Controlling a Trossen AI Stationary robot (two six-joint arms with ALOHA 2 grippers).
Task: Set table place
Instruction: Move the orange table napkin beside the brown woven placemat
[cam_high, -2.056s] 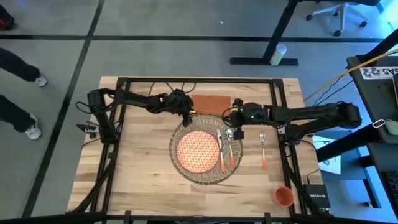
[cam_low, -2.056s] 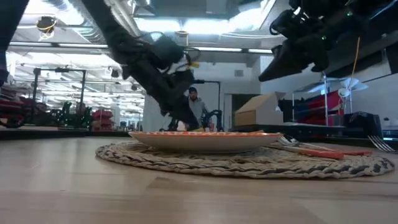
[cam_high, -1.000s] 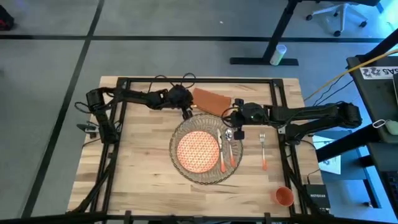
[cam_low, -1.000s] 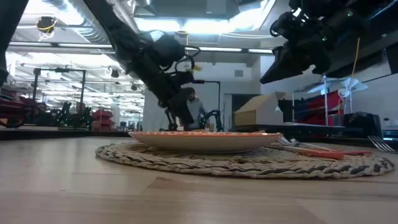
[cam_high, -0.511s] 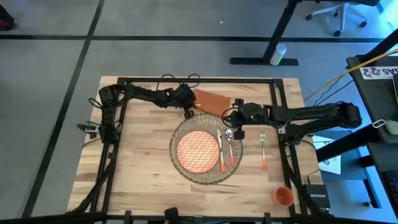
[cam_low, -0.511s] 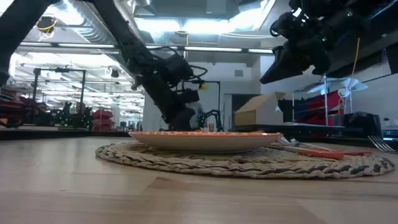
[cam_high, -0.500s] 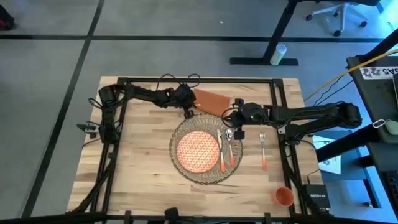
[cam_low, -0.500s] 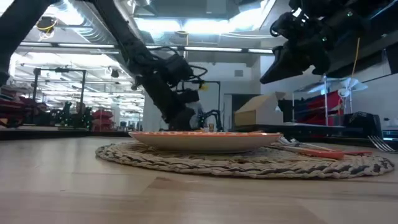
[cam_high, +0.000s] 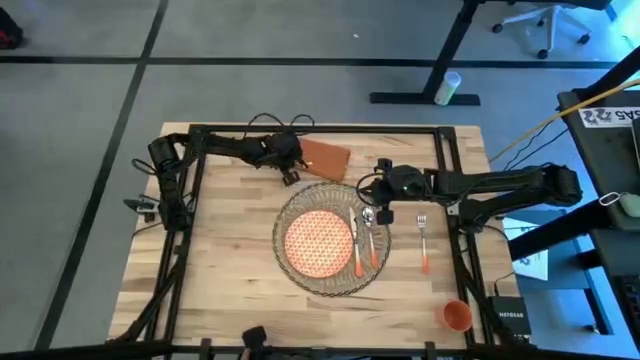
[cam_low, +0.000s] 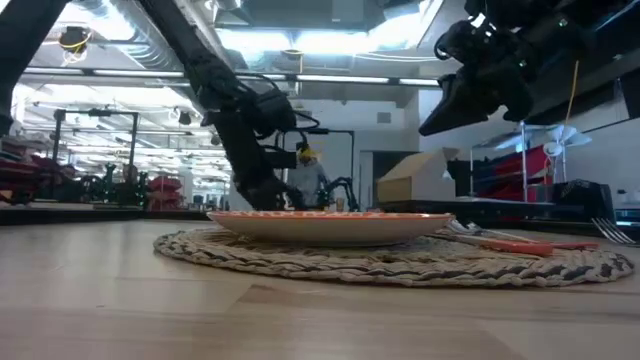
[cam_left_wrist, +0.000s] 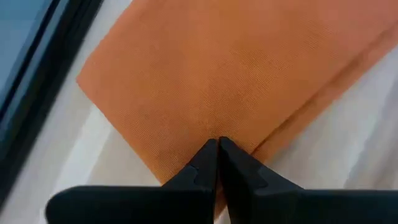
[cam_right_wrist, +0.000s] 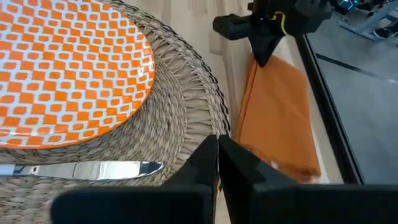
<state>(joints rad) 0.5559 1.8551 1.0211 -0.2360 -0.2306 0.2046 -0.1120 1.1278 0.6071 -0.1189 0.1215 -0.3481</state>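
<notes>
Table (cam_high: 230, 250): light wooden planks, black frame. Woven round placemat (cam_high: 300, 283) near centre, orange patterned plate (cam_high: 318, 242) flat on it. Spoon (cam_high: 360, 250) and knife (cam_high: 372, 242), orange handles, lie side by side on the mat's 3 o'clock edge. Fork (cam_high: 423, 245) on bare wood further toward 3 o'clock. Rust-orange napkin (cam_high: 322, 157) flat, skewed, at 12 o'clock of the mat. Orange cup (cam_high: 456, 316) upright at 5 o'clock, well apart

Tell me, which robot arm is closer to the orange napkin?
Left. The left gripper is pinching the napkin at its edge. The right gripper hangs farther off, over the placemat near the spoon.
</notes>
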